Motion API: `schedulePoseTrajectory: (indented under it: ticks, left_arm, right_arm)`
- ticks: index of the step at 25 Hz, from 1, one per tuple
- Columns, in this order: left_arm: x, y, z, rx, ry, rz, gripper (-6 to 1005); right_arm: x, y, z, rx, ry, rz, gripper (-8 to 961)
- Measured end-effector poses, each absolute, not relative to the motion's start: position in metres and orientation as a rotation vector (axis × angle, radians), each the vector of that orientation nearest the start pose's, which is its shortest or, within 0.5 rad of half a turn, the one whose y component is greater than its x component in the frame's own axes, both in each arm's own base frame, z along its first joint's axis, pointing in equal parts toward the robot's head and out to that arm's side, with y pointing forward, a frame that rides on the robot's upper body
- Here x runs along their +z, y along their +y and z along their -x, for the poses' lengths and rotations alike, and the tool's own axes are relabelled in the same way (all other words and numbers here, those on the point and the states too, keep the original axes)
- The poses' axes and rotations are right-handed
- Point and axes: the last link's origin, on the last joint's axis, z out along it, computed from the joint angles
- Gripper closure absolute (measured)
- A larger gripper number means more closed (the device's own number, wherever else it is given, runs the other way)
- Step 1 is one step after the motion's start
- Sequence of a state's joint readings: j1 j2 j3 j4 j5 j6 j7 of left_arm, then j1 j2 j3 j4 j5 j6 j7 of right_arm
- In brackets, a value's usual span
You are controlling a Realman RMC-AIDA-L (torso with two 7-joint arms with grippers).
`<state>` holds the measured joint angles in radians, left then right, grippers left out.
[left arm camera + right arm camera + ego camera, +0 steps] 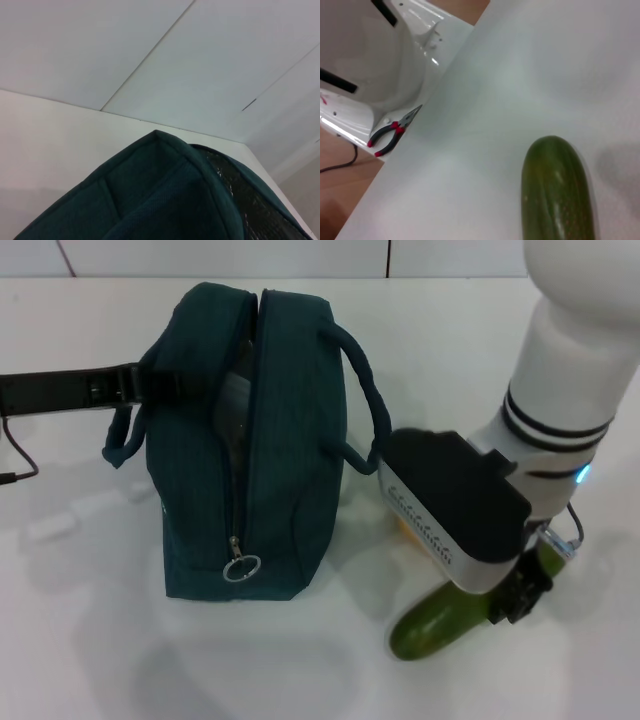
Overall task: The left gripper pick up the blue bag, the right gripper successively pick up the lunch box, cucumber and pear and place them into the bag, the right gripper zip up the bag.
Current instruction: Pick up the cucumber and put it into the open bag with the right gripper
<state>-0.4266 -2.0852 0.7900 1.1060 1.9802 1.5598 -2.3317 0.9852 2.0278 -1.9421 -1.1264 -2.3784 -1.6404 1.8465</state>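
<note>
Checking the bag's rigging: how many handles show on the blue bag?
2. One handle hangs on the blue bag's left side at the left gripper; the other arches on the right side.

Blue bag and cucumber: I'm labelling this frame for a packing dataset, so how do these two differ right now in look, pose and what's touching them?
The blue bag is a large teal fabric tote standing upright; the cucumber is a smaller, smooth, dark green rod lying flat. The bag is held by the fabric on the side toward the left gripper; the cucumber lies under the right gripper. The bag's zipper is partly open; the cucumber is outside it. Both rest on the white table.
</note>
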Motion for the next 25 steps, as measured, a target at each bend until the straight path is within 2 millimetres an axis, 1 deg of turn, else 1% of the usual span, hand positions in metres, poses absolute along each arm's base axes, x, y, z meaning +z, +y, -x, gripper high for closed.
schedulePoseTrajectory:
  ticks: [2, 7, 12, 17, 20, 25]
  left_arm:
    - [0.061, 0.339, 0.242, -0.715, -1.455, 2.390, 968]
    - [0.062, 0.338, 0.243, -0.721, -1.450, 2.389, 967]
    - [0.066, 0.339, 0.244, -0.734, -1.447, 2.374, 967]
    - [0.068, 0.339, 0.246, -0.739, -1.436, 2.369, 968]
    - [0.069, 0.340, 0.246, -0.740, -1.428, 2.365, 968]
    - [0.070, 0.342, 0.247, -0.742, -1.424, 2.343, 967]
  right_arm:
    - [-0.075, 0.324, -0.097, -1.146, -0.859, 3.063, 405]
    - [-0.053, 0.327, -0.075, -1.007, -0.813, 3.090, 408]
    - [-0.031, 0.335, -0.064, -0.914, -0.723, 3.089, 400]
    - [-0.012, 0.339, -0.066, -0.878, -0.605, 3.109, 393]
    - [-0.005, 0.337, -0.073, -0.879, -0.573, 3.109, 388]
    - [0.000, 0.332, -0.084, -0.886, -0.533, 3.109, 381]
